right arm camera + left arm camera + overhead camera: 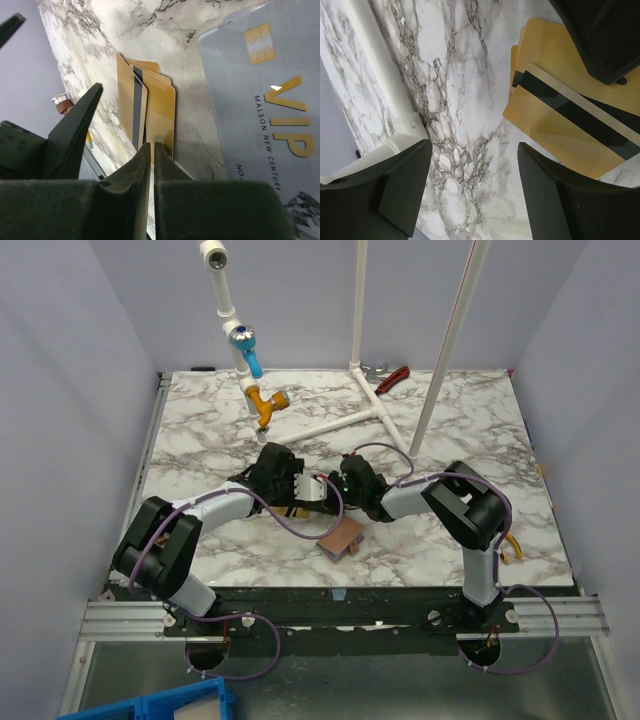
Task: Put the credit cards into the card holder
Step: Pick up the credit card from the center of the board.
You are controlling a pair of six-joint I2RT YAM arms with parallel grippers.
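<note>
Gold credit cards (555,120), one with a dark stripe, lie overlapped on the marble, right of my left gripper (474,150). That gripper is open over bare marble with nothing between its fingers. In the right wrist view the same gold cards (160,107) lie just past the tips of my right gripper (152,145). It is shut to a thin slit, with no card clearly held. A silvery-grey VIP card (265,100) lies to its right. From above, both grippers (300,485) (345,480) meet mid-table. The tan card holder (342,538) sits just in front of them.
A white pipe frame (375,405) with a yellow and blue fitting (262,400) stands behind the arms. Its pipe (380,70) runs left of my left gripper. A red-handled tool (395,377) lies at the back edge, and a blue bin (160,705) sits below the table's front left.
</note>
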